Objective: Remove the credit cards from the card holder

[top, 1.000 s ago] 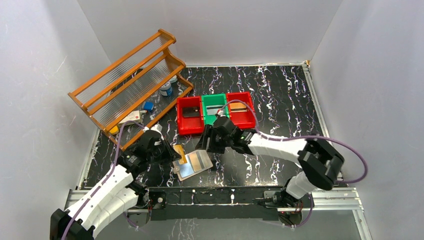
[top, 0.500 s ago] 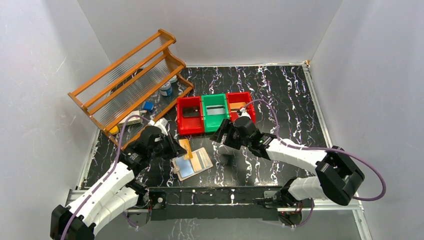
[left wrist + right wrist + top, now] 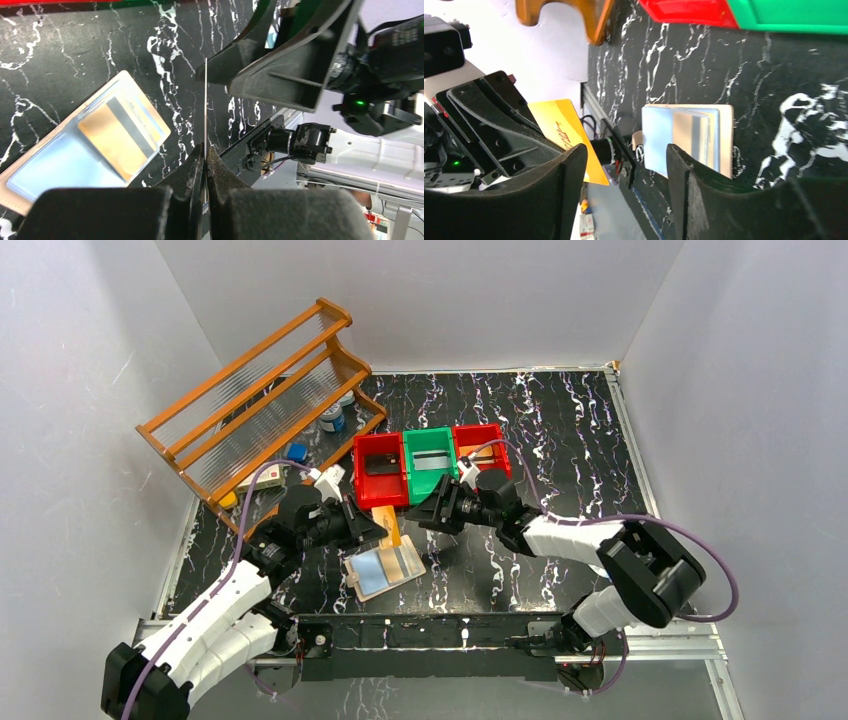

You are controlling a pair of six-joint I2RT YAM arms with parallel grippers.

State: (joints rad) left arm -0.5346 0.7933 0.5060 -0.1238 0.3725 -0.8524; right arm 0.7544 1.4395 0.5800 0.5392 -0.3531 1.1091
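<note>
The tan card holder (image 3: pixel 385 568) lies open on the table, its pale blue sleeves up, with an orange-gold card (image 3: pixel 117 135) in one sleeve. My left gripper (image 3: pixel 372 531) is shut on another orange-gold credit card (image 3: pixel 386 521) and holds it above the holder's far edge. In the left wrist view the card (image 3: pixel 205 100) shows edge-on between the shut fingertips (image 3: pixel 198 161). My right gripper (image 3: pixel 428 516) is open and empty, just right of the held card. The right wrist view shows the card (image 3: pixel 566 137) and the holder (image 3: pixel 689 137) ahead of its open fingers (image 3: pixel 569 190).
Three bins stand behind the holder: a red one (image 3: pixel 380 490) holding a dark card, a green one (image 3: pixel 430 480) holding a grey card, a red one (image 3: pixel 488 480) holding an orange card. A wooden rack (image 3: pixel 250 390) with small items stands at the back left.
My left gripper has lifted the orange-gold card up and to the right, away from the holder. My right gripper has drawn back from the holder and now faces the card.
</note>
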